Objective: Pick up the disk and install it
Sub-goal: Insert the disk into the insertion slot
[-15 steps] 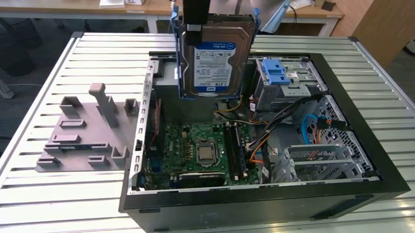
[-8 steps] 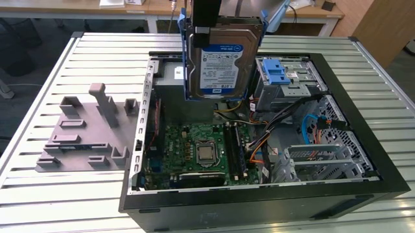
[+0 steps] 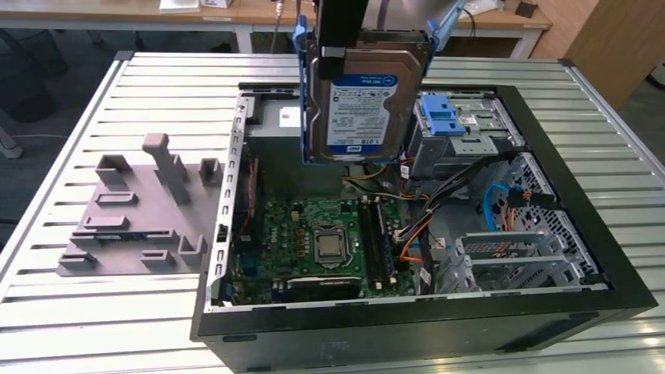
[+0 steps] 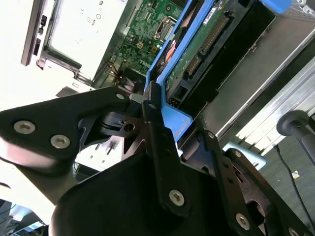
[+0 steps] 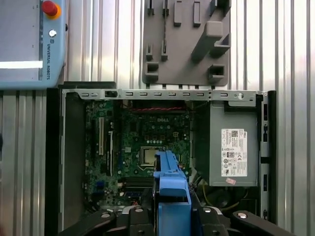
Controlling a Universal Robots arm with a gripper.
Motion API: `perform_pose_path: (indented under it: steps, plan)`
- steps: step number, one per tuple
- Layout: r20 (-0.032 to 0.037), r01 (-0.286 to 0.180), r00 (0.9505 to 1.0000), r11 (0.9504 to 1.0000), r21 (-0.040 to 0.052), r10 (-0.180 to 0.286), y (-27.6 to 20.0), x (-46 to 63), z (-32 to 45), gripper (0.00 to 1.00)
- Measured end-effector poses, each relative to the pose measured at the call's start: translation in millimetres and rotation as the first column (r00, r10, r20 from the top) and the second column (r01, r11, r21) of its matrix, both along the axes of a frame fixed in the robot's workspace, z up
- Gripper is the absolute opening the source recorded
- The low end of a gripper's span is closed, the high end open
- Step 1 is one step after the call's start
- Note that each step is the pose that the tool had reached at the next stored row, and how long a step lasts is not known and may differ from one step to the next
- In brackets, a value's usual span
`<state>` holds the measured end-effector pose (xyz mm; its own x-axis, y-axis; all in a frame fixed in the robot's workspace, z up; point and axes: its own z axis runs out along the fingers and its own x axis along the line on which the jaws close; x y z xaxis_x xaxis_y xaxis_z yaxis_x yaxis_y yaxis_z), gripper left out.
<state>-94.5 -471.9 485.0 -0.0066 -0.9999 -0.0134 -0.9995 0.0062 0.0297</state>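
The disk [image 3: 364, 109], a silver hard drive with a white-and-blue label and blue rails, hangs upright above the open computer case [image 3: 582, 304], over its middle. My gripper [image 3: 337, 56] comes down from above and is shut on the disk's upper edge. In the second wrist view the black fingers [image 4: 156, 129] clamp a blue rail, and the disk's [image 4: 209, 42] green circuit side faces the camera. In the first wrist view the blue rail [image 5: 171, 184] stands between the gripper's links, above the motherboard [image 5: 147, 137].
A metal drive cage with a blue latch [image 3: 441, 117] sits at the case's front, on the exterior view's right. A grey power supply [image 5: 231, 147] fills one corner. A grey fixture plate [image 3: 140, 210] lies beside the case on the slatted table [image 3: 62, 312]. A pendant [image 5: 29, 44] rests nearby.
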Motion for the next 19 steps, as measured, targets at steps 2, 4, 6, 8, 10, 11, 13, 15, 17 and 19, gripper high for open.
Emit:
perform_pose_path:
  steps: [2,4,6,8,10,11,13,15,17,19]
  plan:
    - [0.0000,0.000,1.0000,1.0000,-0.0001,0.000,-1.9,1.2,-0.1,0.36]
    - [0.0000,0.000,1.0000,1.0000,0.0000,0.000,-5.9,1.4,-0.8,0.36]
    - [-0.0001,0.000,1.0000,1.0000,-0.0001,0.000,-11.4,1.4,-1.4,0.36]
    - [0.0001,0.000,1.0000,1.0000,0.0001,0.000,-17.5,1.5,-2.1,0.36]
    - [-0.0001,0.000,1.0000,1.0000,-0.0002,0.000,-24.5,1.7,-2.6,0.36]
    - [0.0000,0.000,1.0000,1.0000,0.0000,0.000,-27.9,2.0,-3.0,0.36]
    - [-0.0001,0.000,1.0000,1.0000,0.0000,0.000,-33.1,3.0,-3.2,0.36]
    - [0.0000,0.000,1.0000,1.0000,0.0000,0.000,-35.8,6.3,-3.4,0.36]
    - [0.0000,0.000,1.0000,1.0000,0.0000,0.000,-36.9,13.5,-3.6,0.36]
    - [-0.0004,0.000,1.0000,1.0000,-0.0001,0.000,-38.1,21.2,-3.6,0.36]
